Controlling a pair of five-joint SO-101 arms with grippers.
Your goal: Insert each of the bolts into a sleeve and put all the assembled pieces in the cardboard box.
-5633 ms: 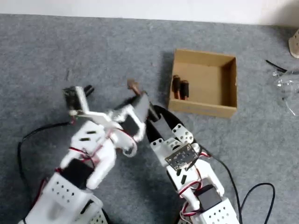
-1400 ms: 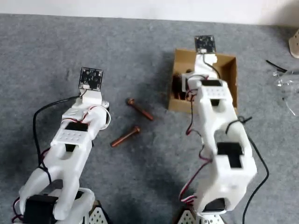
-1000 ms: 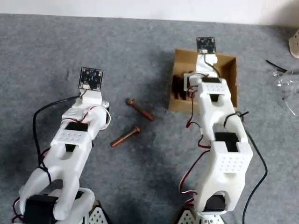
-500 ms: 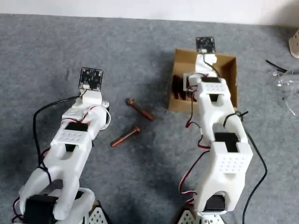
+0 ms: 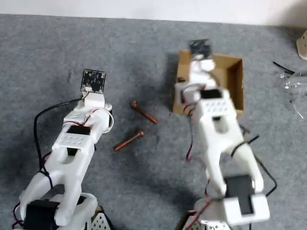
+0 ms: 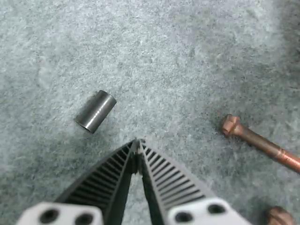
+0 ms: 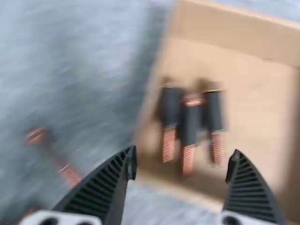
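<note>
From the high view, two loose copper-coloured bolts lie on the grey, carpet-covered bench, between the arms. The left arm hangs over the bench beside them. The right arm stretches over the open brown cardboard box.

In the left wrist view, the left gripper has its fingers pressed together and holds nothing. A short dark grey metal sleeve lies on its side just ahead of the tips, apart from them. One bolt lies off to one side, and the head of the other shows at the frame's edge.

In the right wrist view, the right gripper is empty with its fingers spread wide, above the box's near wall. Three assembled pieces lie side by side on the box floor, and a bolt lies on the bench outside.

By my reading, three pieces are delivered and the next pairing is still to come. The left fingers need to part and close across the sleeve's round sides. The right gripper must then fetch a bolt by its shank and line it up with the sleeve's bore. A slight tilt would likely jam the insertion.
</note>
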